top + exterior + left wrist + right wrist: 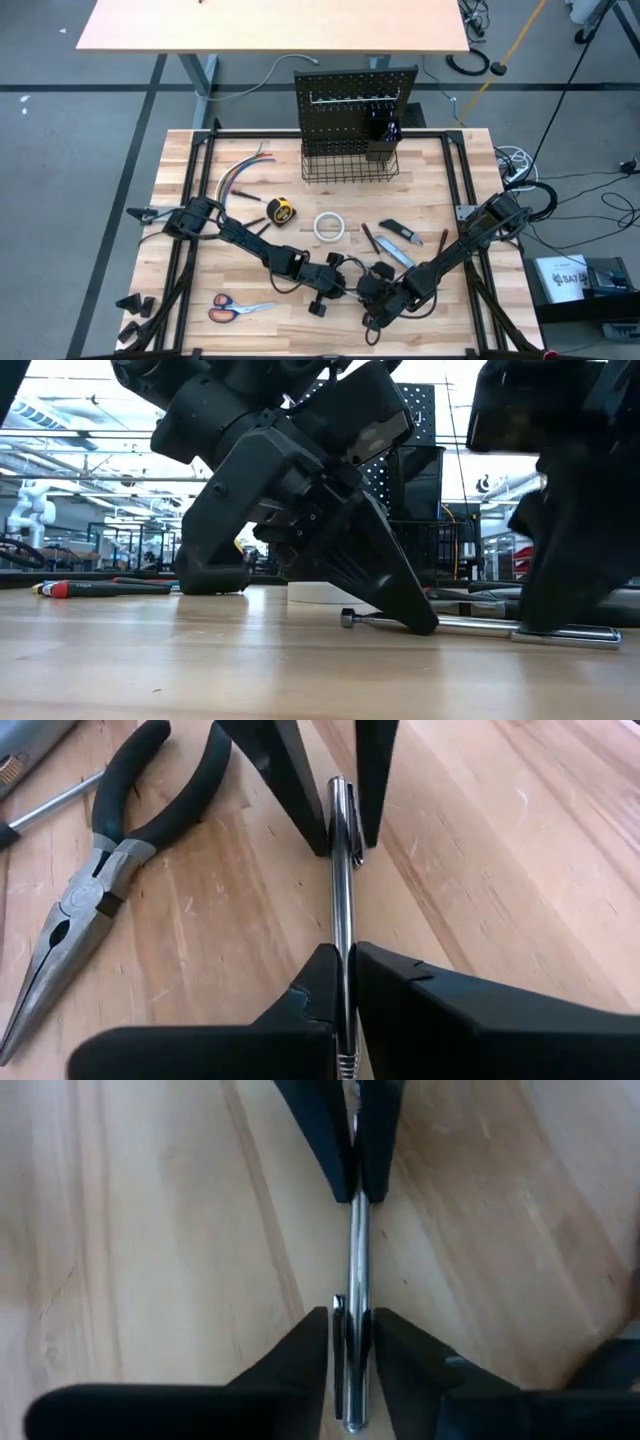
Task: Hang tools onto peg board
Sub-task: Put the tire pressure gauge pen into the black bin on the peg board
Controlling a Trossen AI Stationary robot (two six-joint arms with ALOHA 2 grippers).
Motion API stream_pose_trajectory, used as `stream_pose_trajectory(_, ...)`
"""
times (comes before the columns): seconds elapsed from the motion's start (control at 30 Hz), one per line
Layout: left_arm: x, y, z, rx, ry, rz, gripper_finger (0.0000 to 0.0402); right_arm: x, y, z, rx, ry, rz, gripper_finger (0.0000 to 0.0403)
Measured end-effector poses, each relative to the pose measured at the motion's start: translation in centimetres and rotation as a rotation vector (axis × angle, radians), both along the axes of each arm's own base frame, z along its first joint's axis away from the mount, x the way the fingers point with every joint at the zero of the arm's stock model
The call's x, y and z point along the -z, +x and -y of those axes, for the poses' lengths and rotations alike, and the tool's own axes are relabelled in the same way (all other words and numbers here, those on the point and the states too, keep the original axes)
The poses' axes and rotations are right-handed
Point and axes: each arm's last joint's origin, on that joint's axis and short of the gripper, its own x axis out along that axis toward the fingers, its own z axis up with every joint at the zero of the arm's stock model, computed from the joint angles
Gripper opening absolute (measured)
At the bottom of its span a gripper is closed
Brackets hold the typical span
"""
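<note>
silver and slim, a telescoping pick-up tool lies on the near middle of the desk (470, 190) in the high view, where both arms meet over it, well apart from the peg board (355, 100) at the far edge; no writing can be read. low view: it rests flat on the wood. left wrist view: the left claw (343, 982) is pinched on one end; right wrist view: the right claw (348, 1342) stands narrowly parted around the other, so this looks like a handover, next calling for a lift toward the board.
</note>
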Motion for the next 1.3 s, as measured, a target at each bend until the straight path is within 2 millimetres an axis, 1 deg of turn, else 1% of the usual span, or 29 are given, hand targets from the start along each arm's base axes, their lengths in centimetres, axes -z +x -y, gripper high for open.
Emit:
stream_pose_trajectory(0.07, -0.1, 0.1, 0.0, 0.000, -0.007, 0.021, 0.0018, -1.2, -0.3, -0.2, -0.025, 0.001, 0.033, 0.0089)
stream_pose_trajectory(0.17, -0.7, 0.3, 0.1, -0.001, -0.021, 0.063, 0.0018, -3.7, -0.9, -0.5, -0.053, -0.013, 0.126, 0.0100)
stream_pose_trajectory(0.27, -1.7, 0.2, 0.0, -0.014, 0.011, 0.088, 0.0018, -6.1, -2.1, -1.0, -0.070, -0.102, 0.237, 0.0105)
stream_pose_trajectory(0.33, -2.6, 0.0, 0.0, -0.031, 0.031, 0.114, 0.0018, -8.1, -3.3, -1.4, -0.050, -0.170, 0.340, 0.0106)
stream_pose_trajectory(0.4, -4.2, 0.1, 0.1, -0.031, 0.024, 0.165, 0.0018, -9.7, -4.8, -1.8, -0.023, -0.234, 0.421, 0.0106)
stream_pose_trajectory(0.47, -5.5, -0.1, 0.2, -0.025, 0.025, 0.215, 0.0018, -10.9, -6.4, -2.1, 0.001, -0.291, 0.478, 0.0106)
stream_pose_trajectory(0.53, -6.2, -0.6, 0.5, -0.023, 0.042, 0.252, 0.0018, -11.7, -7.8, -2.5, 0.026, -0.320, 0.526, 0.0106)
stream_pose_trajectory(0.6, -7.0, -1.2, 0.7, -0.015, 0.036, 0.301, 0.0018, -11.9, -8.8, -2.8, 0.047, -0.337, 0.553, 0.0106)
stream_pose_trajectory(0.73, -9.3, -2.4, 0.9, -0.006, -0.035, 0.499, 0.0017, -11.6, -9.8, -3.5, 0.059, -0.360, 0.591, 0.0106)
stream_pose_trajectory(0.83, -9.9, -3.8, 0.3, -0.018, -0.093, 0.615, 0.0017, -10.9, -10.4, -3.9, 0.035, -0.428, 0.625, 0.0106)
stream_pose_trajectory(0.93, -10.6, -5.5, -0.3, -0.029, -0.153, 0.741, 0.0017, -10.4, -11.4, -4.5, 0.008, -0.521, 0.690, 0.0106)
stream_pose_trajectory(1.03, -11.4, -7.3, -1.1, -0.049, -0.246, 0.903, 0.0017, -9.7, -12.1, -4.6, 0.010, -0.524, 0.708, 0.0106)
stream_pose_trajectory(1.1, -12.0, -8.1, -1.6, -0.062, -0.306, 1.023, 0.0017, -9.5, -11.7, -4.2, 0.032, -0.491, 0.704, 0.0106)
stream_pose_trajectory(1.2, -13.5, -8.6, -2.5, -0.081, -0.373, 1.182, 0.0017, -9.6, -10.2, -3.6, 0.002, -0.426, 0.656, 0.0106)
stream_pose_trajectory(1.3, -13.9, -8.2, -2.9, -0.099, -0.409, 1.192, 0.0017, -10.6, -8.0, -2.9, -0.033, -0.395, 0.636, 0.0109)
